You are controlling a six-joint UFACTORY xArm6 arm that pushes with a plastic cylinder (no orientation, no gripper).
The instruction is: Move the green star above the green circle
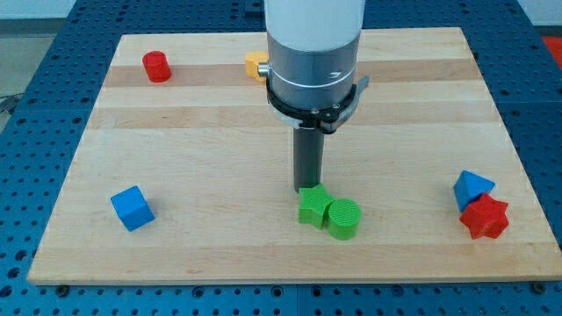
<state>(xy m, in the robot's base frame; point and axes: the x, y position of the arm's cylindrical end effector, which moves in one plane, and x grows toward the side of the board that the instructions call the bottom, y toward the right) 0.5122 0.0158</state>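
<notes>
My tip (306, 188), the lower end of a straight dark rod with no jaws to open or close, so that it grasps nothing, stands at the upper edge of the green star (312, 207), touching it or just short of it; which of the two cannot be told.

From the view's left to its right: a red cylinder (157, 67) near the board's upper left corner; a blue cube (133, 208) at lower left; a yellow block (256, 63) at the top, half hidden behind the arm's housing, its shape not clear. The green star lies at lower centre, in contact with the green circle (344, 219) just to its right and slightly lower. At far right a blue triangular block (472, 189) rests against a red star (485, 218).

Handling, as a judgement: the star appears a small, rigid, light piece that should slide easily on the smooth wooden board (219, 132) and may rotate if pushed off centre. It cannot be gripped, only pushed. Contact is best made on a flat between points, from the lower left side, driving it up and rightward past the circle without nudging the circle.
</notes>
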